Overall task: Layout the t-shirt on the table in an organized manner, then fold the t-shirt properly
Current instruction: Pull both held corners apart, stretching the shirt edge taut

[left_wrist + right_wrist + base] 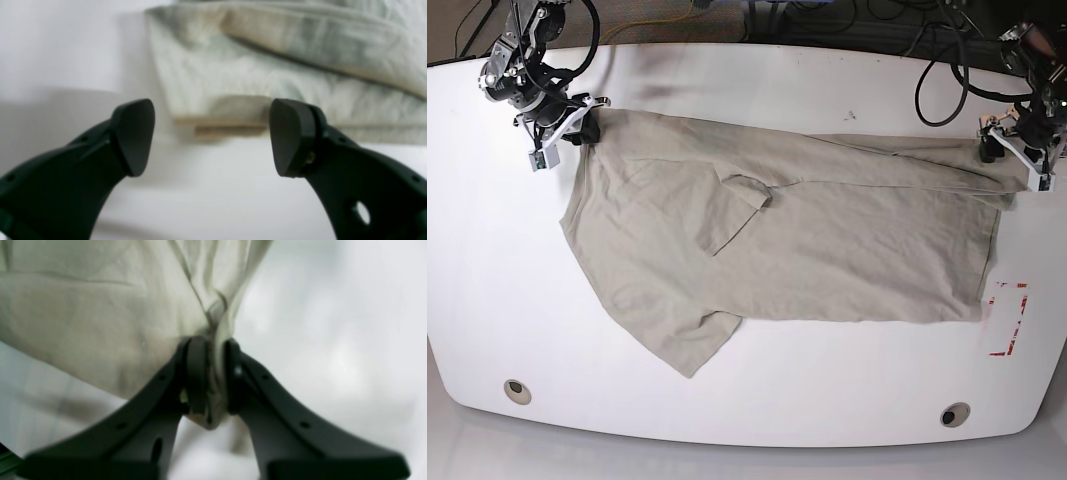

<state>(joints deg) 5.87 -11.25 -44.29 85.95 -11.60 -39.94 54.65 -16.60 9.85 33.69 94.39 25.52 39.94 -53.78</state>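
Observation:
The beige t-shirt (827, 240) lies spread across the white table (727, 90), with its far long edge folded over and one sleeve (737, 205) lying on the body. At the back left, my right gripper (585, 128) is shut on a corner of the shirt. In the right wrist view, bunched t-shirt cloth (100, 323) is pinched at the right gripper (213, 373). At the back right, my left gripper (1002, 150) stands open beside the shirt's other far corner. In the left wrist view the left gripper (211, 136) holds nothing, and the t-shirt's folded hem (233, 110) lies just beyond its fingertips (133, 136).
A red dashed rectangle mark (1009, 320) sits near the table's right edge, just off the shirt. Two round grey holes (517, 390) (954, 413) lie near the front edge. Black cables (947, 60) hang past the back edge.

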